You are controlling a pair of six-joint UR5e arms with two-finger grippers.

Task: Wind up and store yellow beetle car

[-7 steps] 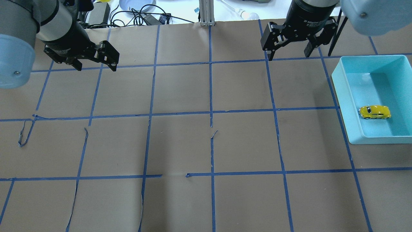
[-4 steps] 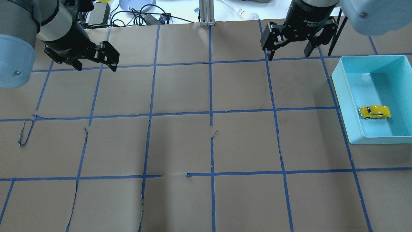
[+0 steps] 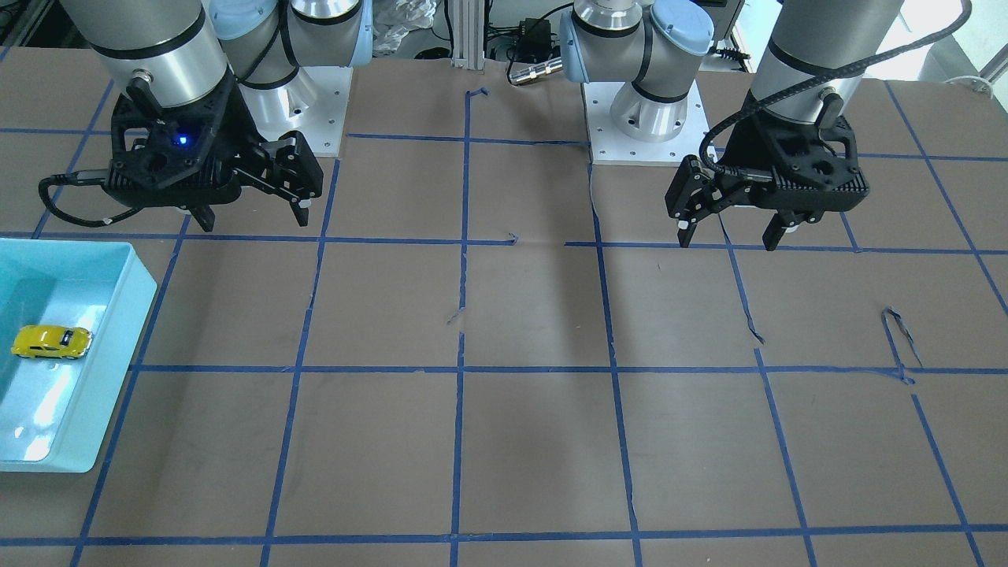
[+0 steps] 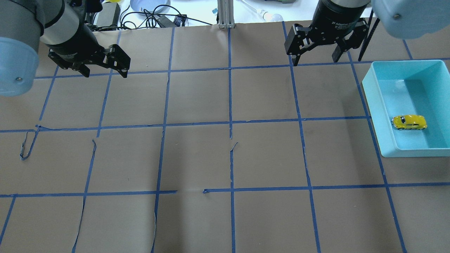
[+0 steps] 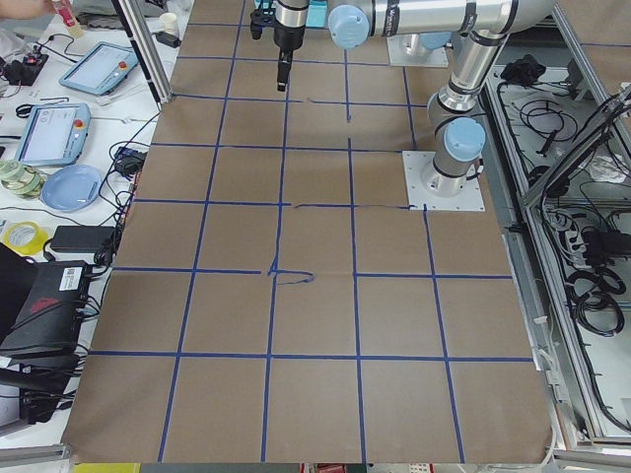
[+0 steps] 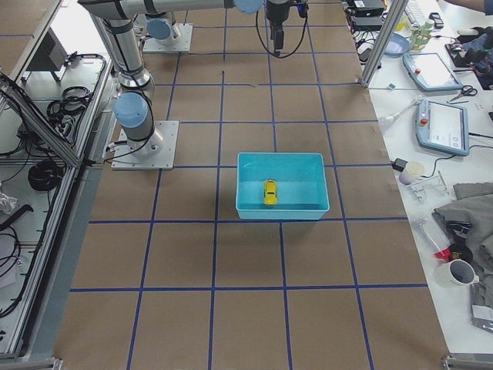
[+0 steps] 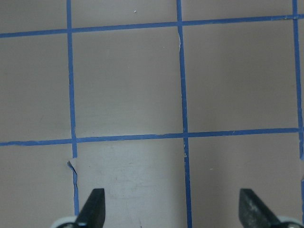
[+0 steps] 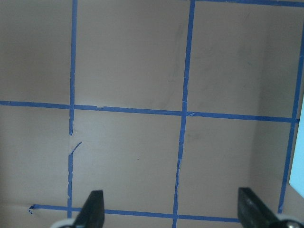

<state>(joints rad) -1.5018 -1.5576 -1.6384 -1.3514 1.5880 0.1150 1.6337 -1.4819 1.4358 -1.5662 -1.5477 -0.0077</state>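
The yellow beetle car (image 4: 409,122) lies on the floor of a light-blue bin (image 4: 373,105) at the table's right side. It also shows in the front view (image 3: 51,342) and in the right side view (image 6: 269,191). My right gripper (image 4: 314,59) hangs open and empty at the far edge of the table, beside and above the bin; it shows open in the front view (image 3: 253,216) and the right wrist view (image 8: 168,206). My left gripper (image 4: 104,72) is open and empty over the far left of the table, as the left wrist view (image 7: 172,206) shows.
The table is brown paper with a blue tape grid (image 4: 230,123); some tape is torn and curled (image 4: 26,147). Cables and a blue plate (image 4: 149,5) lie beyond the far edge. Both arm bases (image 3: 642,118) stand at the robot's side.
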